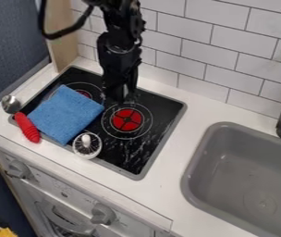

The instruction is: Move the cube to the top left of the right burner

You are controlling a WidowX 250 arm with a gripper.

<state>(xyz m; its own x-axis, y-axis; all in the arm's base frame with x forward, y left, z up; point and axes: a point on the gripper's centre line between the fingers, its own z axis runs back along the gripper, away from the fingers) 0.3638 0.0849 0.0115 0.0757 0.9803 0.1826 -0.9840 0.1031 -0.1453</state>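
Note:
The black gripper (121,95) hangs low over the back of the black stove, just up and to the left of the right burner (127,120) with its red centre. No cube can be made out; the dark gripper covers part of the stove there.
A blue cloth (67,113) lies over most of the left burner. A red-handled spoon (27,127) is at its left, and a round white-rimmed item (87,145) sits at the stove's front edge. To the right is a grey sink (248,166); a tiled wall (198,51) stands behind.

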